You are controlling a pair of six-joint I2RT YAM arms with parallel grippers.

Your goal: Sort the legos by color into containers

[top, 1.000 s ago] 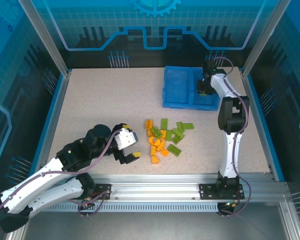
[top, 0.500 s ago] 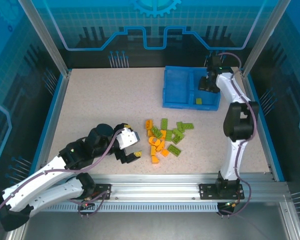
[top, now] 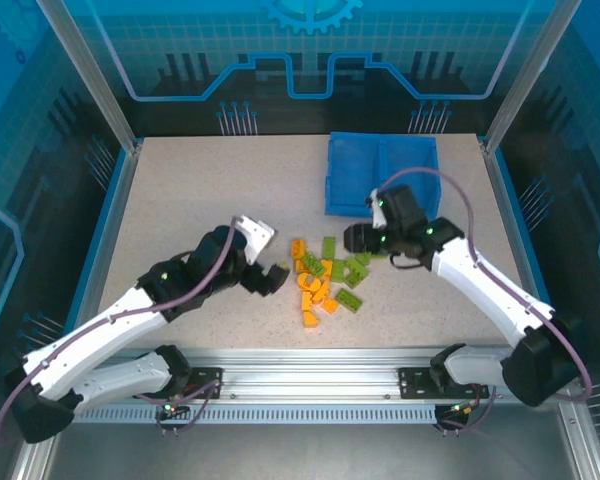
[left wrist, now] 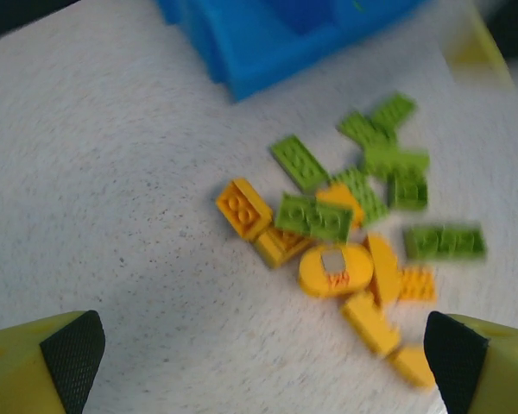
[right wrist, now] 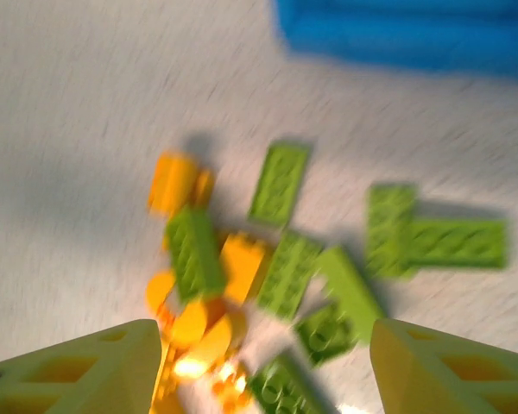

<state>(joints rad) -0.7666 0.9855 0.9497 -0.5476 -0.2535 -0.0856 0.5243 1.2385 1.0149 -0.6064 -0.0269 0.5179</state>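
The right gripper (top: pixel 358 237) hangs over the right edge of the heap, its yellow fingers spread and nothing between them. The left gripper (top: pixel 270 278) is even wider apart and empty, low over the table (top: pixel 180 200) on the heap's other side. The legos (top: pixel 330 275) lie in one loose scatter between the two, straight ahead of the left fingers and just below and in front of the right ones. Orange and lime-green are mixed, and several bricks touch or lean on each other. The blue tray (top: pixel 332 185) sits close behind the right gripper; from here I can't make out what's in its compartments.

I'd judge these bricks to be feather-light, hard and slick. They won't crush, but they'll skid or flip if one finger reaches them first. The flat green ones lie low, so take one across its narrow width with the fingertips right down at the table. The green plate (right wrist: pixel 279 183) lying a little apart ahead of the right fingers looks easiest. The round orange piece (left wrist: pixel 335 269) is hemmed in and may drag its neighbours along.
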